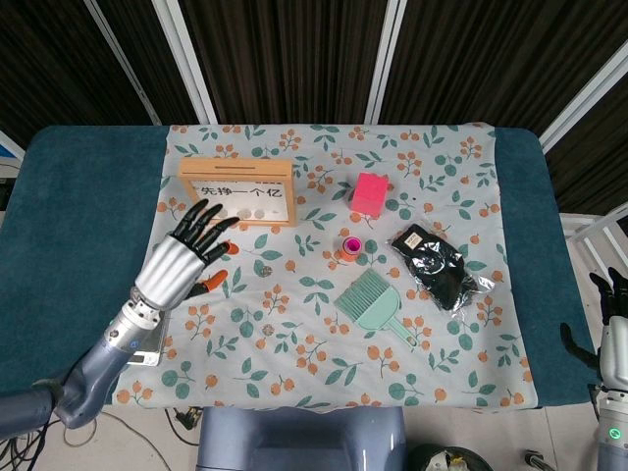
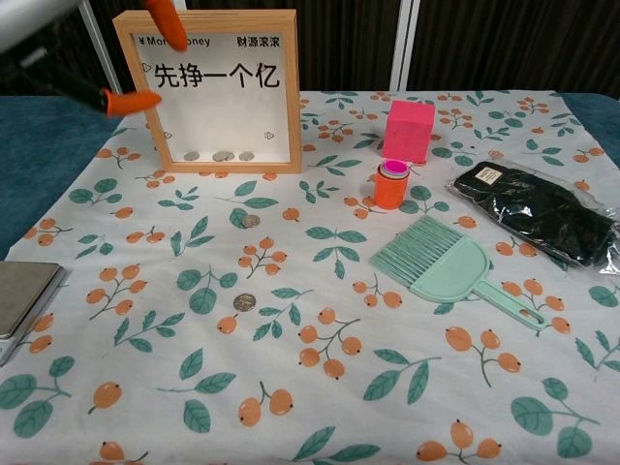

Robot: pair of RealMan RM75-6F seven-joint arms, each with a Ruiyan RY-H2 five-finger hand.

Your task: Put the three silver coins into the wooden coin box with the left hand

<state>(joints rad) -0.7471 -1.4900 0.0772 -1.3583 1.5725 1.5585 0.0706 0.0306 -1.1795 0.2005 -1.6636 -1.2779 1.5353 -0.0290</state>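
Note:
The wooden coin box (image 1: 238, 191) (image 2: 219, 89) stands upright at the back left of the floral cloth, and three coins (image 2: 223, 155) lie at its bottom behind the glass. One silver coin (image 1: 263, 267) (image 2: 251, 221) lies on the cloth in front of the box. Another silver coin (image 1: 267, 330) (image 2: 244, 302) lies nearer the front edge. My left hand (image 1: 186, 260) hovers front-left of the box with fingers spread and nothing in it; its orange fingertips (image 2: 131, 100) show at the chest view's top left. My right hand (image 1: 613, 339) hangs off the table's right side.
A pink block (image 1: 370, 193), an orange and pink cup (image 1: 350, 245), a mint dustpan brush (image 1: 375, 306) and a black packet (image 1: 439, 265) lie right of centre. A small scale (image 1: 143, 343) sits at the cloth's left front edge.

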